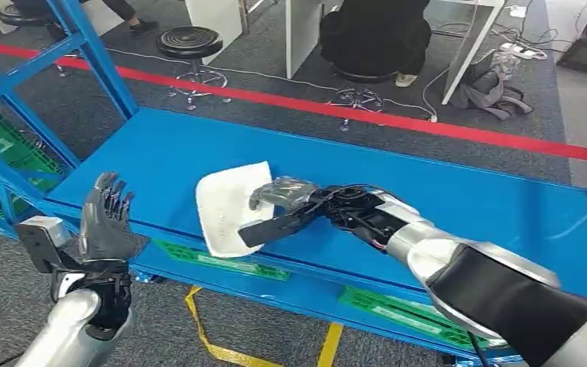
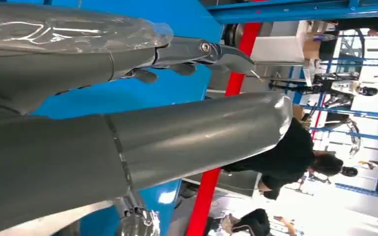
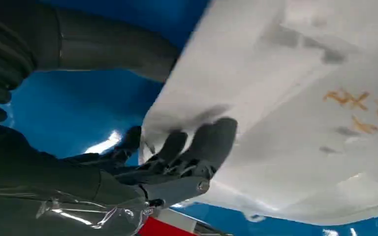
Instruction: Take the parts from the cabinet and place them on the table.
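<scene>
Grey fingers of the left hand (image 1: 105,218) stand spread and raised, grasping nothing, off the near left corner of the blue table (image 1: 458,199). A white, stiff, tray-like part (image 1: 225,210) with faint orange marks is held near the table's front edge; the right hand (image 1: 287,208) grasps its right edge

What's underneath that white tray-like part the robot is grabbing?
The white tray-like part is held tilted over the blue table's front edge, the right hand gripping its edge. Nothing is inside its open hollow.
</scene>
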Controlling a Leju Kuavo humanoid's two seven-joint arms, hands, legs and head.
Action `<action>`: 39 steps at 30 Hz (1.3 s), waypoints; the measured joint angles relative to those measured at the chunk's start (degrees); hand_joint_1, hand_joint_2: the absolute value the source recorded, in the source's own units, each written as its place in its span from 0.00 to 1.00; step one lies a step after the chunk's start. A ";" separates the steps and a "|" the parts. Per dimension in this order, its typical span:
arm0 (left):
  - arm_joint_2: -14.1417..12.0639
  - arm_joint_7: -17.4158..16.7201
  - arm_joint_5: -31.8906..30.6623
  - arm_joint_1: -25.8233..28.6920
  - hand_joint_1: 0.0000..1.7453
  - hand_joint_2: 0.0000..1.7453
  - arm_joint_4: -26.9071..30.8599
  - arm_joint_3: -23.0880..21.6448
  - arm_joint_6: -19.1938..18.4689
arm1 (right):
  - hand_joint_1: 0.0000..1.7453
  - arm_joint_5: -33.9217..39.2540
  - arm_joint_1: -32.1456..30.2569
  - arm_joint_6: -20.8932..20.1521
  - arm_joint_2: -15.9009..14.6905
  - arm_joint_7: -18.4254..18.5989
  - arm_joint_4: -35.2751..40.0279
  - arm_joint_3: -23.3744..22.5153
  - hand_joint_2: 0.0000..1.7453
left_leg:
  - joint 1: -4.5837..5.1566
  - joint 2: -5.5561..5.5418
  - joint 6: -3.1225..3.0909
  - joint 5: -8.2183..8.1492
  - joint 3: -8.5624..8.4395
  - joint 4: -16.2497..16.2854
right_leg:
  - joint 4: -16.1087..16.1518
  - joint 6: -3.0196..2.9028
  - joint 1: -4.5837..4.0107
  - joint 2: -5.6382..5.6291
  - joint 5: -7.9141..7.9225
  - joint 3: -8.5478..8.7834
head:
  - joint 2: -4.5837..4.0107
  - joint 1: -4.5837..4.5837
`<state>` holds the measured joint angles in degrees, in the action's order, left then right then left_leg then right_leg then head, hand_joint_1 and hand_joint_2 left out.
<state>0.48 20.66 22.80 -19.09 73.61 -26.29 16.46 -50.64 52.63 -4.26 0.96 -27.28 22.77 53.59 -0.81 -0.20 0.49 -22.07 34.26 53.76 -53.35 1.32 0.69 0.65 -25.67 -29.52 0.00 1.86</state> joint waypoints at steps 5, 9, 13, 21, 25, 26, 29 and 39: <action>0.00 -0.09 -0.02 0.00 0.00 0.00 0.00 0.00 0.09 | 1.00 0.20 0.28 0.04 0.00 -0.07 -0.09 -0.04 1.00 | 0.00 0.00 0.00 0.00 -0.04 0.00 | 0.00 0.00 0.00 0.00 0.00 0.05 | 0.00 0.00; 0.00 -0.20 -0.11 0.01 0.00 0.00 0.00 0.00 0.17 | 1.00 0.24 0.82 -0.09 0.00 -0.02 -0.09 -0.22 1.00 | 0.00 0.00 0.00 0.00 -0.10 0.00 | 0.00 0.00 0.00 0.01 0.00 0.10 | 0.00 0.00; 0.00 -0.20 -0.11 0.01 0.00 0.00 0.00 0.00 0.17 | 1.00 0.41 1.06 -0.44 0.00 -0.15 -0.09 -0.35 1.00 | 0.00 0.00 0.00 0.00 -0.13 0.00 | 0.00 0.00 0.00 0.03 0.00 0.14 | 0.00 0.02; 0.00 -0.17 0.68 0.01 0.00 0.00 -0.02 0.00 -0.02 | 1.00 1.33 1.12 -0.94 0.00 -0.17 -0.09 -0.88 1.00 | 0.00 -0.01 0.00 0.01 -0.15 0.02 | 0.00 -0.01 0.01 0.03 0.01 0.17 | 0.00 0.04; 0.00 -0.17 0.70 0.01 0.00 0.00 -0.02 0.00 -0.02 | 1.00 2.25 1.13 -1.29 0.00 -0.15 -0.09 -1.46 1.00 | 0.00 -0.01 0.00 0.01 -0.15 0.02 | 0.00 -0.01 0.00 0.03 0.01 0.17 | 0.00 0.02; 0.00 -0.18 0.70 0.01 0.00 0.00 -0.02 0.00 -0.02 | 1.00 2.49 1.13 -1.55 0.00 -0.13 -0.07 -1.51 1.00 | 0.00 -0.01 0.00 0.01 -0.15 0.02 | 0.00 -0.01 0.00 0.03 0.01 0.17 | 0.00 0.02; 0.00 -0.18 0.70 0.02 0.00 0.00 -0.02 0.00 0.18 | 1.00 5.76 1.24 -3.17 0.00 0.42 -0.02 -2.49 1.00 | 0.00 -0.01 0.00 0.01 -0.15 0.02 | 0.00 -0.01 0.00 0.03 0.01 0.17 | 0.00 0.00; -0.24 -0.61 0.42 0.15 0.00 0.00 -0.02 0.00 0.66 | 1.00 15.43 2.47 -8.81 -0.76 3.19 0.79 -8.28 1.00 | 0.00 0.00 0.00 0.01 -0.15 0.03 | 0.00 -0.01 0.01 0.02 0.01 0.16 | 0.00 0.02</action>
<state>0.24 20.04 23.21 -18.93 73.59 -26.29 17.11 -35.21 55.10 -13.07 0.20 -24.09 23.56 45.31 -0.81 -0.20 0.50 -22.06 34.11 53.79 -53.34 1.31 0.70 0.67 -25.65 -29.35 0.00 1.88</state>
